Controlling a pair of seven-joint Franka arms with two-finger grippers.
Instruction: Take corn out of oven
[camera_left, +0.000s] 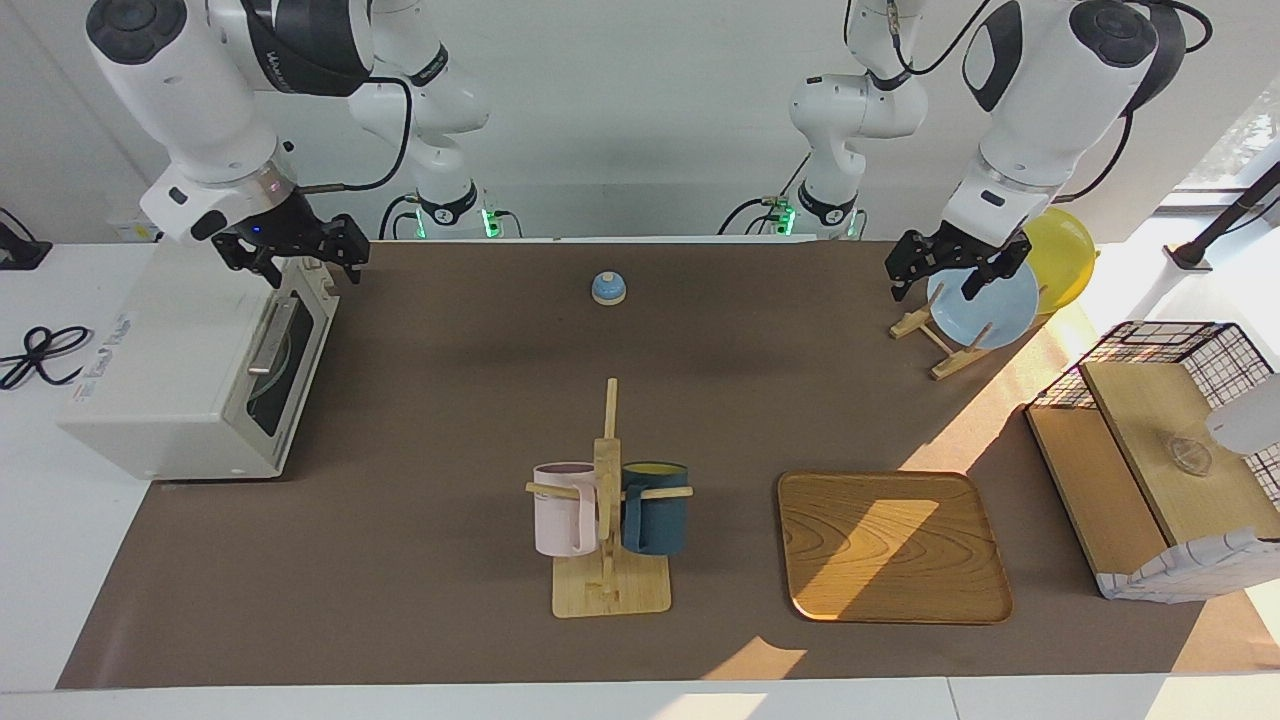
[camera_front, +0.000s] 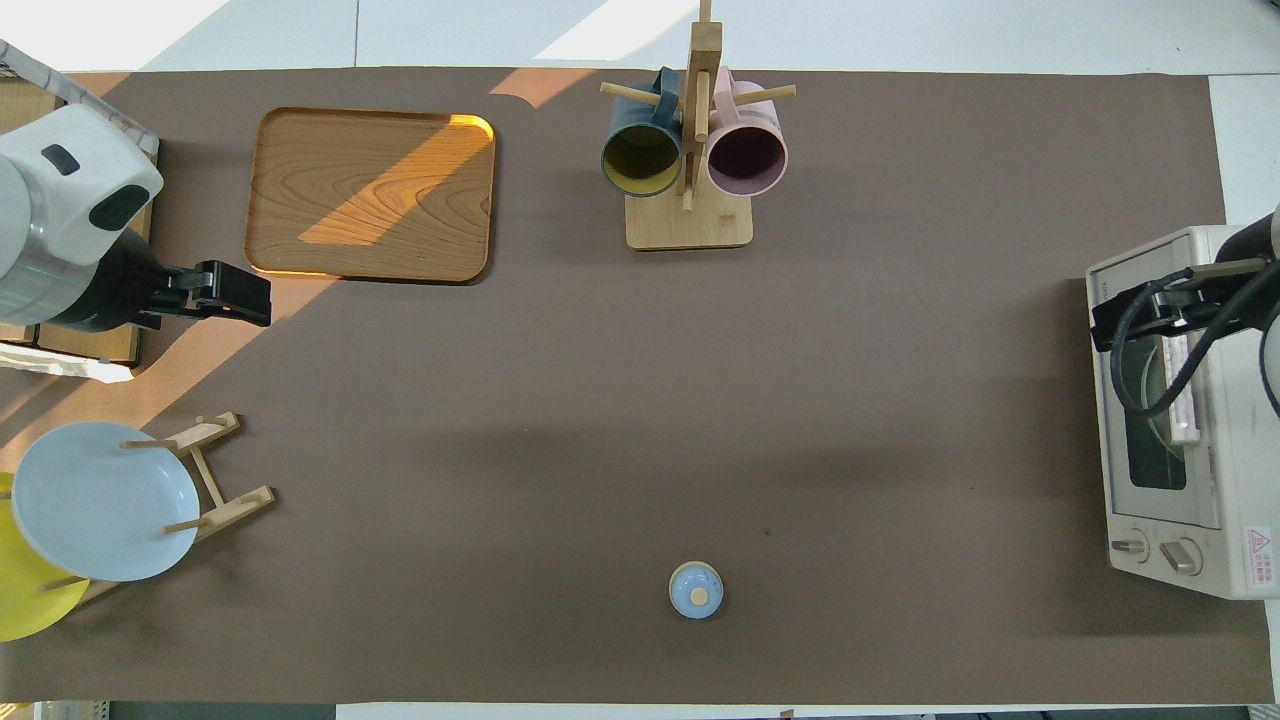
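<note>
Desk (camera_left: 420, 420): brown mat carries everything.
Oven (camera_left: 190, 370): at the right arm's end; door closed, likely stiff; take the silver bar handle (camera_left: 272, 335).
Right gripper (camera_left: 295, 250): over the oven's top front edge, fingers spread, holding nothing.
Left gripper (camera_left: 955, 268): waits between the tray and the plate rack (camera_left: 945, 345), released.
Corn: not visible, presumably inside; judged light, rigid, slippery; grip mid-length.

A: What do the two arms look like?

B: Glossy white rounded shells with dark grey joint caps. Black cables loop along both, and green lights glow at their bases.

A: And the ends?

B: The right arm's black two-finger tool (camera_left: 295, 250) and the left arm's black two-finger tool (camera_left: 955, 268) are angular, bolted under white wrists.
</note>
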